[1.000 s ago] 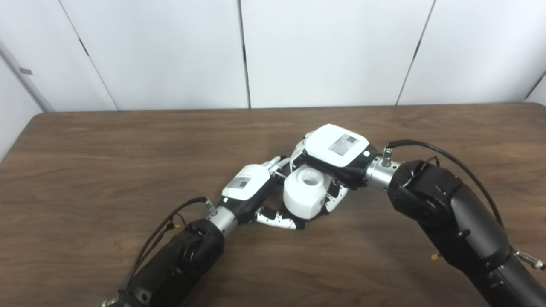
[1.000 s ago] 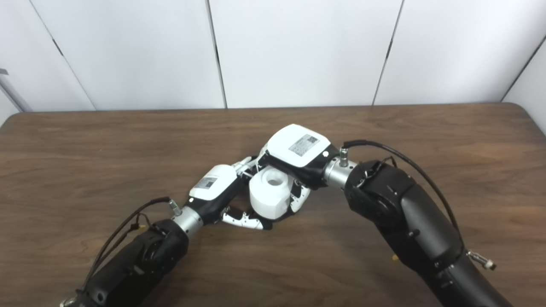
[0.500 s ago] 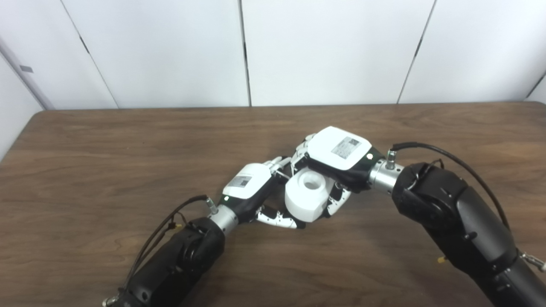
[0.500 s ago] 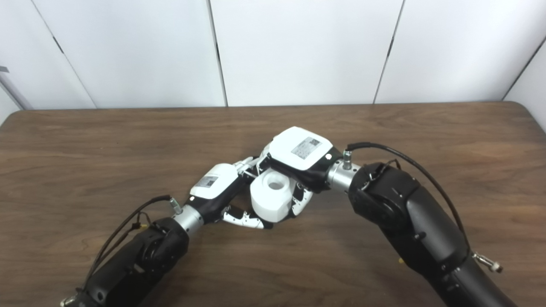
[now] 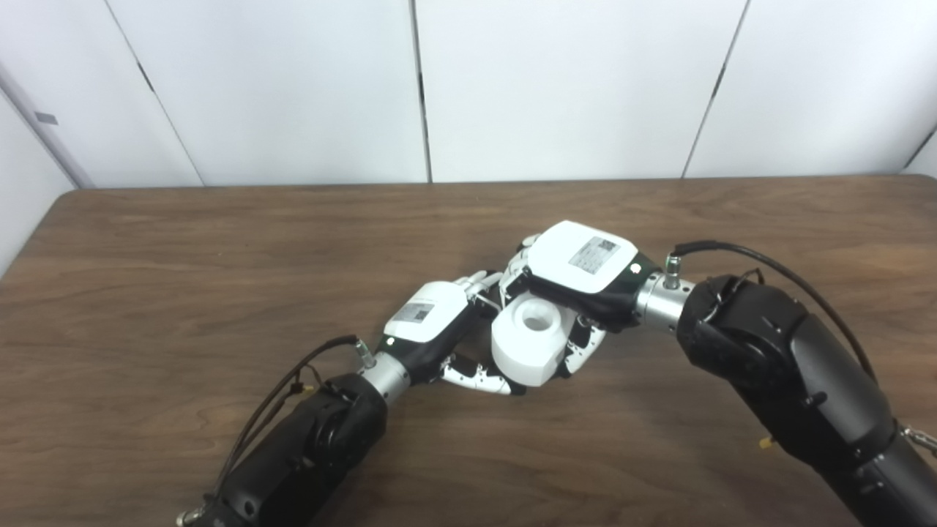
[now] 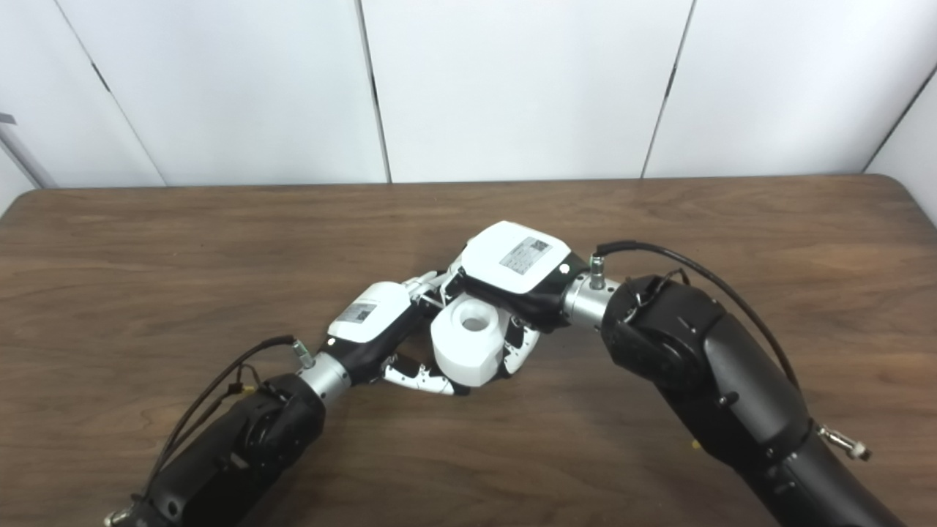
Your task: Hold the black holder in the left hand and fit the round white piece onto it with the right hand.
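Observation:
The round white piece (image 5: pixel 533 342), a thick cylinder with a hole in its top, sits at the table's middle. My right hand (image 5: pixel 582 267) is over it from the right, fingers wrapped down its far and right sides, shut on it. From the left, my left hand (image 5: pixel 432 322) has its fingers curled under and against the piece's left side. The black holder is almost wholly hidden beneath the white piece and between the fingers. Only a dark sliver (image 6: pixel 455 390) shows at the piece's lower left edge, and I cannot tell how far the piece sits on it.
The brown wooden table (image 5: pixel 183 278) carries nothing else in view. White wall panels (image 5: pixel 293 88) stand right behind its far edge. Both black forearms cross the near half of the table, with cables looping off each wrist.
My right hand and the white piece have sunk slightly, down and a touch right, closer onto the left hand's fingers. The left hand has barely moved.

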You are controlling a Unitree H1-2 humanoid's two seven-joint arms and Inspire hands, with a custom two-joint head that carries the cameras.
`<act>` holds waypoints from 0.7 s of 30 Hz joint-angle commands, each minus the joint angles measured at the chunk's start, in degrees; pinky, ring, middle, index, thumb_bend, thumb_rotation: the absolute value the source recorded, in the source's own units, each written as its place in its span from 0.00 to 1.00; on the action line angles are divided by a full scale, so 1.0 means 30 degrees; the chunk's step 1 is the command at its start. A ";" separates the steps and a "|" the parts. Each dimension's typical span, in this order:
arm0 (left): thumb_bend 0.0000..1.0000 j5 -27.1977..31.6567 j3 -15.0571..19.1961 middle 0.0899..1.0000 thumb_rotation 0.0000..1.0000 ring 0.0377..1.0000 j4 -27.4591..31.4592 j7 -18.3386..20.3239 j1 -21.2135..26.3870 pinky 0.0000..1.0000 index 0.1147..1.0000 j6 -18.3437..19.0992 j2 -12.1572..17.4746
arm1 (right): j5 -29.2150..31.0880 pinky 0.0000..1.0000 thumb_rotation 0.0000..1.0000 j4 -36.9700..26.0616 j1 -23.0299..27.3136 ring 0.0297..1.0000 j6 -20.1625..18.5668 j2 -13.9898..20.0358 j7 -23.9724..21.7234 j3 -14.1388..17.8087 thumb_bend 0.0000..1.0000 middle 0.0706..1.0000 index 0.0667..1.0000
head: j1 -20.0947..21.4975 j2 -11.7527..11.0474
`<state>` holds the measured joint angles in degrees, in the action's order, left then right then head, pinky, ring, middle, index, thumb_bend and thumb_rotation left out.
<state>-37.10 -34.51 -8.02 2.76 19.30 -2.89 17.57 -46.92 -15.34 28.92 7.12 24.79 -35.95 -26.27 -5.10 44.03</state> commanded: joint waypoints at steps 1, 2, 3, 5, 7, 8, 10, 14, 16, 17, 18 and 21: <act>0.52 -0.0820 -0.1221 0.96 0.07 0.98 -0.0771 0.2273 -0.1065 0.94 0.42 0.0167 0.0143 | -0.0356 0.79 0.16 -0.0274 -0.0187 0.77 -0.0109 0.0033 -0.0351 -0.0073 0.78 0.74 0.65 | 0.0018 0.0028; 0.52 -0.0849 -0.1235 0.96 0.07 0.98 -0.0749 0.2313 -0.1061 0.93 0.42 0.0204 0.0156 | -0.0576 0.78 0.18 -0.0316 -0.0210 0.77 -0.0254 -0.0065 -0.0203 0.0040 0.84 0.75 0.74 | 0.0018 0.0028; 0.52 -0.0866 -0.1249 0.96 0.07 0.98 -0.0699 0.2398 -0.1056 0.93 0.42 0.0287 0.0165 | -0.0779 0.79 0.18 -0.0342 -0.0251 0.77 -0.0393 -0.0187 -0.0002 0.0183 0.85 0.76 0.79 | 0.0018 0.0028; 0.52 -0.0866 -0.1261 0.96 0.07 0.98 -0.0660 0.2478 -0.1041 0.94 0.42 0.0346 0.0172 | -0.1024 0.79 0.17 -0.0356 -0.0307 0.77 -0.0586 -0.0390 0.0304 0.0426 0.87 0.77 0.85 | 0.0067 0.0029; 0.52 -0.0844 -0.1252 0.96 0.07 0.98 -0.0677 0.2466 -0.1033 0.94 0.42 0.0321 0.0161 | -0.1217 0.80 0.16 -0.0356 -0.0343 0.79 -0.0711 -0.0575 0.0535 0.0667 0.86 0.80 0.90 | 0.0066 0.0025; 0.52 -0.0835 -0.1246 0.96 0.07 0.98 -0.0697 0.2449 -0.1032 0.94 0.42 0.0309 0.0149 | -0.1294 0.80 0.16 -0.0332 -0.0355 0.79 -0.0711 -0.0653 0.0661 0.0786 0.86 0.80 0.90 | 0.0067 0.0020; 0.52 -0.0818 -0.1240 0.96 0.07 0.98 -0.0726 0.2431 -0.1035 0.93 0.42 0.0301 0.0129 | -0.1468 0.80 0.15 -0.0284 -0.0359 0.79 -0.0640 -0.0750 0.0830 0.0951 0.85 0.80 0.91 | 0.0058 0.0020; 0.52 -0.0910 -0.1267 0.96 0.07 0.97 -0.0749 0.2387 -0.1031 0.92 0.42 0.0245 0.0153 | -0.1474 0.80 0.14 -0.0219 -0.0326 0.79 -0.0613 -0.0875 0.0912 0.1193 0.84 0.78 0.90 | 0.0058 0.0020; 0.52 -0.0884 -0.1253 0.96 0.07 0.98 -0.0705 0.2456 -0.1029 0.93 0.42 0.0252 0.0176 | -0.1496 0.79 0.15 -0.0203 -0.0330 0.79 -0.0585 -0.0922 0.1011 0.1287 0.84 0.78 0.90 | 0.0058 0.0020; 0.52 -0.0865 -0.1247 0.96 0.07 0.98 -0.0683 0.2455 -0.1041 0.93 0.42 0.0227 0.0185 | -0.1500 0.78 0.15 -0.0233 -0.0338 0.78 -0.0572 -0.0933 0.1059 0.1340 0.84 0.78 0.90 | 0.0080 0.0093; 0.52 -0.0858 -0.1245 0.96 0.07 0.97 -0.0685 0.2434 -0.1050 0.93 0.42 0.0196 0.0188 | -0.1506 0.78 0.15 -0.0251 -0.0342 0.78 -0.0553 -0.0948 0.1113 0.1389 0.85 0.78 0.90 | 0.0080 0.0093; 0.52 -0.0847 -0.1250 0.96 0.07 0.98 -0.0723 0.2465 -0.1042 0.93 0.42 0.0225 0.0176 | -0.1526 0.75 0.15 -0.0196 -0.0319 0.77 -0.0424 -0.0990 0.1331 0.1501 0.87 0.78 0.94 | 0.0054 0.0102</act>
<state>-37.35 -34.53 -7.82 2.85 19.33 -2.89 17.57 -51.60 -15.19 26.20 5.75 22.00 -34.03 -23.10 -4.92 44.30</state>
